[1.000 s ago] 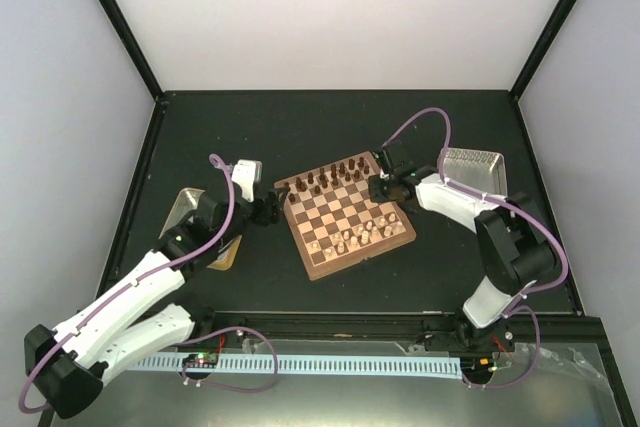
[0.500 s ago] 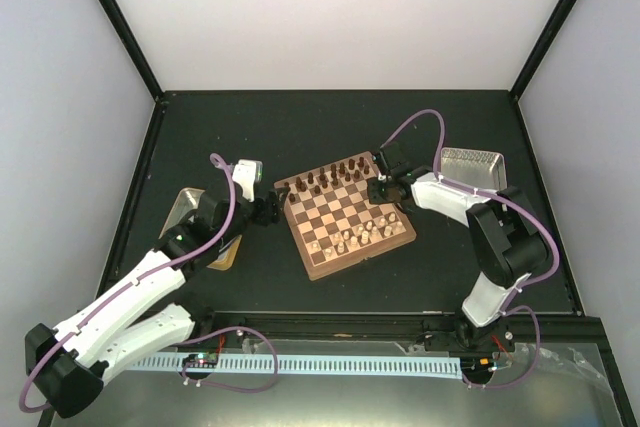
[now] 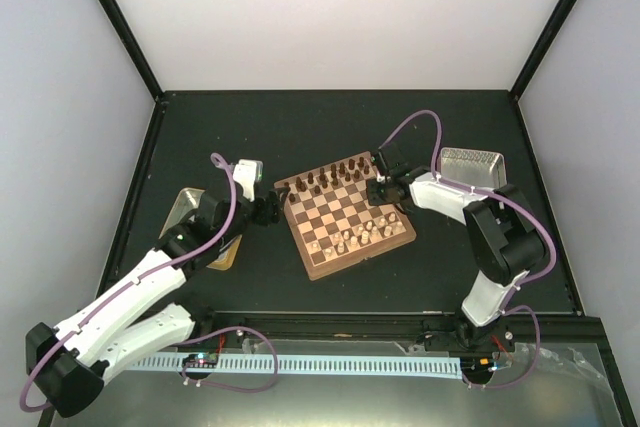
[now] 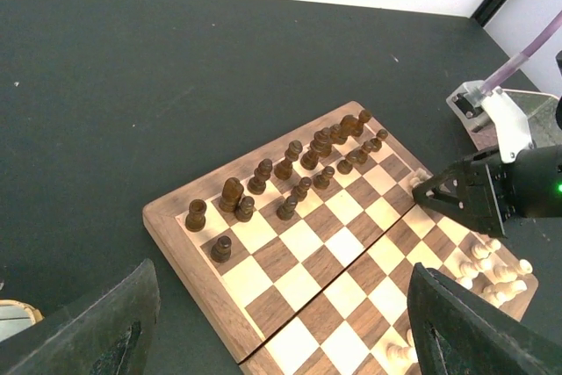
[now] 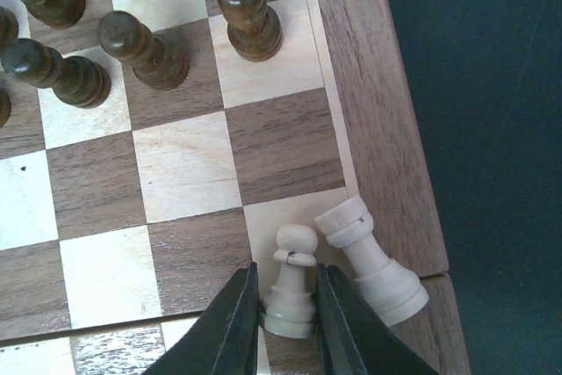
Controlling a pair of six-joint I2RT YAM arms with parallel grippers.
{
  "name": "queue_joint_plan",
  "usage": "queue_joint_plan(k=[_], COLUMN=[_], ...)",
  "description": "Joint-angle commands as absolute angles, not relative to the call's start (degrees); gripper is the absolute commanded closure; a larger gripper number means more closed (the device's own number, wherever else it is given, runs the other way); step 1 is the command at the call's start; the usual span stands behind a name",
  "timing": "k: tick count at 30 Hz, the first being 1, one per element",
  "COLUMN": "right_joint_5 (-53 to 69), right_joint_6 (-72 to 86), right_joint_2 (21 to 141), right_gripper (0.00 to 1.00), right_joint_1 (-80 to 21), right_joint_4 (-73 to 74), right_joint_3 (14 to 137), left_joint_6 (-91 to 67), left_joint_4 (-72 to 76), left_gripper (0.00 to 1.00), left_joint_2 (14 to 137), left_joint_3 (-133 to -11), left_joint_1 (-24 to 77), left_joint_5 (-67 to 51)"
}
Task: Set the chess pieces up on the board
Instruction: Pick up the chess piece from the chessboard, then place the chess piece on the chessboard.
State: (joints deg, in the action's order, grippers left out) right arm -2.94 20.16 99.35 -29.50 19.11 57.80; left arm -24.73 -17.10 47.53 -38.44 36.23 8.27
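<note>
The board lies at mid-table, turned at an angle. Dark chessmen line its far side and cream chess pieces stand along its near right side. At the middle of the board's right edge my right gripper is shut on a cream pawn. The black fingers press the pawn's base from both sides. A cream rook leans right beside it, over the border. My left gripper hangs open off the board's left corner with nothing between its fingers.
A metal tray sits to the right of the board behind the right arm. Another tray lies at the left under the left arm. In the left wrist view the right gripper is over the board's right edge.
The right gripper has shifted slightly at the middle of the board's right edge and its fingers have drawn in a little on the pawn. The left arm has not moved.
</note>
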Motion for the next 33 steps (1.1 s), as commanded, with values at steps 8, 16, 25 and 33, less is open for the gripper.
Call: queue_joint_plan(k=[8, 16, 25, 33], right_joint_5=[4.0, 36.8, 50.5, 49.3], right_joint_6=[16.4, 14.4, 8.5, 5.9], right_joint_2=[95.3, 79.3, 68.5, 67.0], right_gripper=[0.94, 0.93, 0.92, 0.92], right_joint_1=[-30.9, -31.5, -36.8, -38.2], right_joint_4=[17.1, -1.0, -6.3, -4.8], right_joint_3=[55.8, 46.9, 45.5, 46.0], left_joint_6=[-26.1, -26.5, -33.8, -43.4], left_joint_4=[-16.3, -15.1, -16.2, -6.8], left_gripper=[0.21, 0.19, 0.22, 0.53], left_joint_2=[48.7, 49.1, 56.4, 60.9], left_joint_3=[-41.0, -44.2, -50.8, -49.6], left_joint_1=[35.5, 34.2, 33.3, 33.1], left_joint_5=[6.0, -9.4, -36.8, -51.4])
